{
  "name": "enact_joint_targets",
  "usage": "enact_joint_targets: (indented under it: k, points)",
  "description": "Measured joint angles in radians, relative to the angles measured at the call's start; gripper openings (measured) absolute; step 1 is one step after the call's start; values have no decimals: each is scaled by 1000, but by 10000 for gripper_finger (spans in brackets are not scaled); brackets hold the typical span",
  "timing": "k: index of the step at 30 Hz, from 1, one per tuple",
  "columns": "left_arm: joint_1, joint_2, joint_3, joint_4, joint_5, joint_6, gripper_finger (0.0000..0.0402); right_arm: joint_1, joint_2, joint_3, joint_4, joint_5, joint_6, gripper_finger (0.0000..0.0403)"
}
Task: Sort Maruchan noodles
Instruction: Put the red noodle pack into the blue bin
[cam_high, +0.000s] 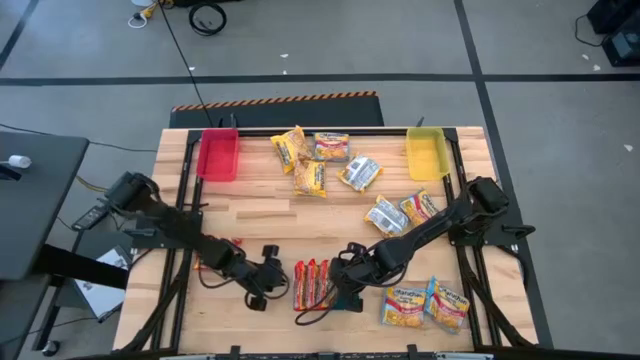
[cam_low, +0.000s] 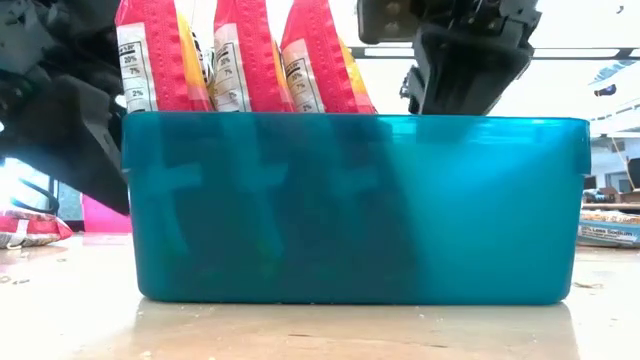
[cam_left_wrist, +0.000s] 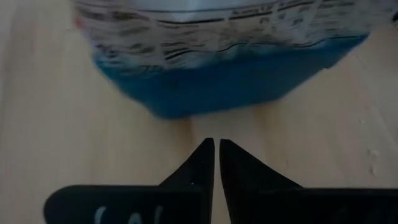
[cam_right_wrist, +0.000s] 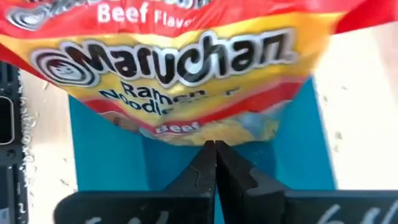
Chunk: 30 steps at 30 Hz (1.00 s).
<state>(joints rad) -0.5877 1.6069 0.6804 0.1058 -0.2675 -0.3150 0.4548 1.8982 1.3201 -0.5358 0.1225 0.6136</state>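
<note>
1. High view: we are seeing both arms reaching low over the table's (cam_high: 250, 215) near edge; the left gripper (cam_high: 268, 283) is sitting just left of the teal tray (cam_high: 338, 299), the right gripper (cam_high: 347, 283) over the tray's right part.
2. Three red packets (cam_high: 312, 283) are standing on edge in the tray's left part; in the low view they are rising side by side above its front wall (cam_low: 350, 210).
3. Left fingers (cam_left_wrist: 202, 162) are lying together, gripping nothing, with the tray and a packet's printed back (cam_left_wrist: 217, 34) just ahead.
4. Right fingers (cam_right_wrist: 208, 163) are likewise pressed together, tips just beside the lower edge of a beef packet (cam_right_wrist: 180, 68) standing in the tray; we cannot tell whether they are touching it.
5. Loose packets are lying elsewhere: four (cam_high: 320, 160) between the red bin (cam_high: 219, 155) and yellow bin (cam_high: 427, 153), two (cam_high: 400, 212) nearer the right arm, two (cam_high: 425, 305) at the near right.
</note>
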Motion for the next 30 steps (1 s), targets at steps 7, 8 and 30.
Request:
enact_joint_targets:
  k: [7, 8, 30]
  points:
    - [-82, -216, 0, -383, 23, -165, 30, 50, -117, 0, -133, 127, 62, 9]
    - [-102, -248, 0, -453, 48, -213, 30, 61, -133, 0, -146, 152, 70, 9]
    - [-390, -476, 84, -1117, 53, -752, 185, 79, -187, 0, -186, 357, 102, 6]
